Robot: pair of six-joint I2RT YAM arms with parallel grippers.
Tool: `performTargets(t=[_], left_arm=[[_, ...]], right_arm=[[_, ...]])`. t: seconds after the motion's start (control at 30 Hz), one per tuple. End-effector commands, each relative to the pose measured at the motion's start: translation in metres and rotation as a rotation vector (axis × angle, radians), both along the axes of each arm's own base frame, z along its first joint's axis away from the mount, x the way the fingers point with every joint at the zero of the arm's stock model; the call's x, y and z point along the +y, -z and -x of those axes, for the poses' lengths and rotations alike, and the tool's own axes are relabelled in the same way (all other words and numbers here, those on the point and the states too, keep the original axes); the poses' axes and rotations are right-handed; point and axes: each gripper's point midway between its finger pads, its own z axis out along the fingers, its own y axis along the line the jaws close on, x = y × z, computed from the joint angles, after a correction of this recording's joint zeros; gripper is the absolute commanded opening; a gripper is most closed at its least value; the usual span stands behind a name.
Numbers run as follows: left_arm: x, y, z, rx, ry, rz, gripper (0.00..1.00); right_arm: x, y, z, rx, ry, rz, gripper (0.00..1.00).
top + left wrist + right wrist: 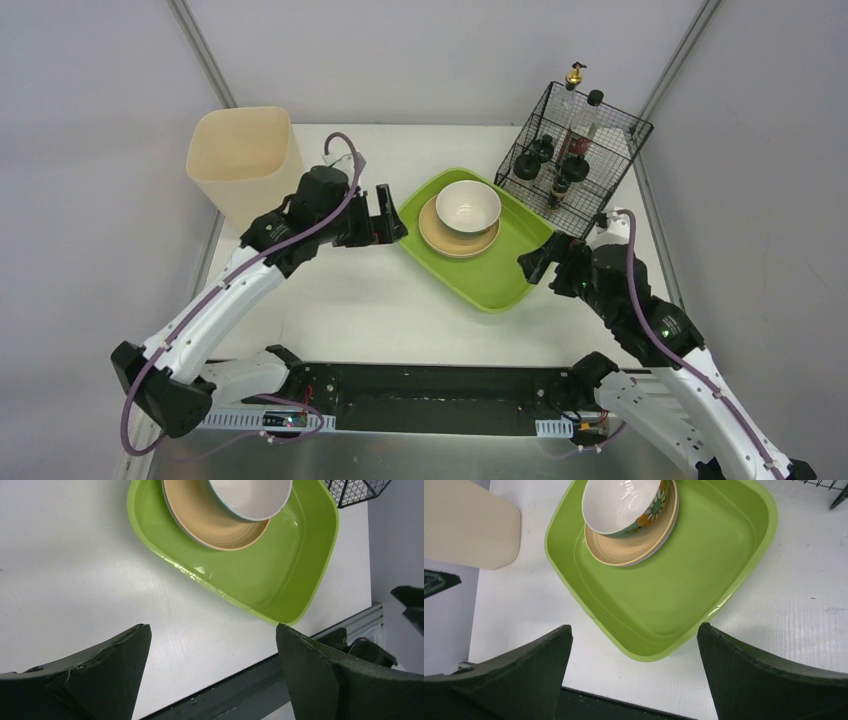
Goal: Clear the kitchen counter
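Tabletop (370,300) white, flat. I see green tray (500,272) on it w/ bowl (468,205) on plate (440,238). L gripper (388,215) spread wide, empty, just beside tray's left edge. R gripper (533,265) same, right edge.

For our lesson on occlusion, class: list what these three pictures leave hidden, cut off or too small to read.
Top view: labels of the bottles in the black wire basket, too small, behind mesh.
Every view: middle of tan round plate, covered by white ceramic bowl.
Right wrist: cream plastic bin, cut off at the corner.
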Motion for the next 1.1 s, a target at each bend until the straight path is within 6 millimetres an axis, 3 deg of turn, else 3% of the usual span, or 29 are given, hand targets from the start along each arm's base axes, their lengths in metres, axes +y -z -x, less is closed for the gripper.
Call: performTargets(t=[0.0,0.33,0.43,0.77,1.07], left_arm=[[0.025,-0.007,0.029,-0.06,0.044,-0.061,0.99],[0.063,-0.016,0.043,-0.198,0.001,-0.148,0.99],[0.066,-0.021,0.049,-0.213,0.014,-0.144,0.99],[0.1,-0.019,0.058,-0.312,-0.047,-0.23,0.99],[0.105,-0.014,0.058,-0.327,-0.052,-0.254,0.99]], right_arm=[[-0.005,-0.032,-0.012,-0.123,0.019,0.009,0.99],[0.009,-0.041,-0.032,-0.205,-0.008,0.013,0.99],[0.013,-0.046,-0.037,-0.245,-0.012,-0.012,0.99],[0.006,-0.042,-0.043,-0.31,0.051,-0.054,0.99],[0.01,-0.033,-0.039,-0.309,0.027,-0.072,0.99]])
